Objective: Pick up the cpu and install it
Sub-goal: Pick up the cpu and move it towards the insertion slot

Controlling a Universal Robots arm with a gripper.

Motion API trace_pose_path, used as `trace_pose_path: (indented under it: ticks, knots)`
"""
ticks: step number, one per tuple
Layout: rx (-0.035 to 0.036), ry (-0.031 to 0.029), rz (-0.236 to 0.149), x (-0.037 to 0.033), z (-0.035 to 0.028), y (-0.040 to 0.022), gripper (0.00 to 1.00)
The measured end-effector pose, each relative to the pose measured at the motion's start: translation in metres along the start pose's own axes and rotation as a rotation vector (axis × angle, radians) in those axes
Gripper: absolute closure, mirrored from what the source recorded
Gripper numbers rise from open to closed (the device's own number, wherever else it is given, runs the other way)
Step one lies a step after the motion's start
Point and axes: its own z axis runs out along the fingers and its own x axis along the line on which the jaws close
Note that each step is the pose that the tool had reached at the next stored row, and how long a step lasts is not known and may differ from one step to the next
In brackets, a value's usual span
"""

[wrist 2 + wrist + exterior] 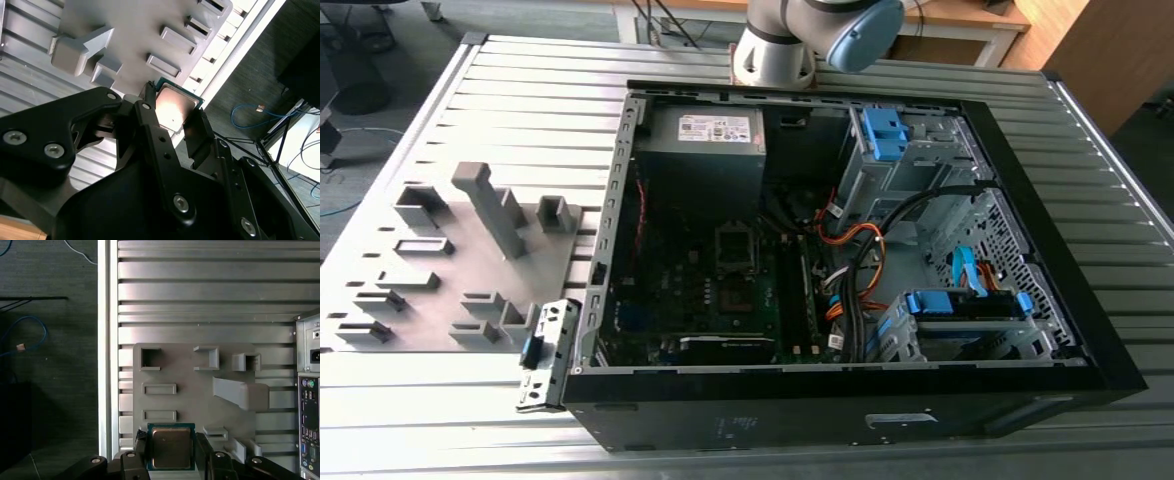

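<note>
Gripper (171,456): black fingers clamped on two opposite edges of the cpu (171,446), chip carried flat above the grey fixture plate (195,390), not yet at the open computer case (787,405); risk, as judged: thin edge hold may slip or twist, dropping or misaligning the chip.

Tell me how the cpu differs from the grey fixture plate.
The cpu has a shiny metal top with a green rim; the fixture plate is matte grey throughout. The cpu is a flat square; the fixture plate carries raised blocks and frames. The cpu sits between the gripper's fingers; the fixture plate lies on the slatted table.
</note>
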Motion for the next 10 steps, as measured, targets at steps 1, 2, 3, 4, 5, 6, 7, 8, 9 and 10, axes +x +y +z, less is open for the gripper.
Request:
trace_pose_path:
  ticks: [1,2,3,4,5,6,7,8,9,10]
  knots:
    - [0.0,0.0,0.0,-0.0011,0.0,0.0,0.53]
    - [0.0,0.0,0.0,-0.0021,0.0001,0.0,0.53]
    - [0.0,0.0,0.0,-0.0034,0.0001,0.0001,0.53]
    - [0.0,0.0,0.0,-0.0047,0.0001,0.0002,0.53]
    - [-0.0001,-0.0001,0.0,-0.006,0.0002,0.0002,0.53]
    - [-0.0001,-0.0001,0.0,-0.0073,0.0002,0.0002,0.53]
    - [-0.0001,0.0,0.0,-0.0089,0.0002,0.0003,0.53]
    - [0.0,0.0,0.0,-0.0103,0.0003,0.0003,0.53]
    - [-0.0001,-0.0001,0.0,-0.0119,0.0003,0.0004,0.53]
    - [-0.0001,-0.0001,0.0,-0.0134,0.0004,0.0004,0.53]
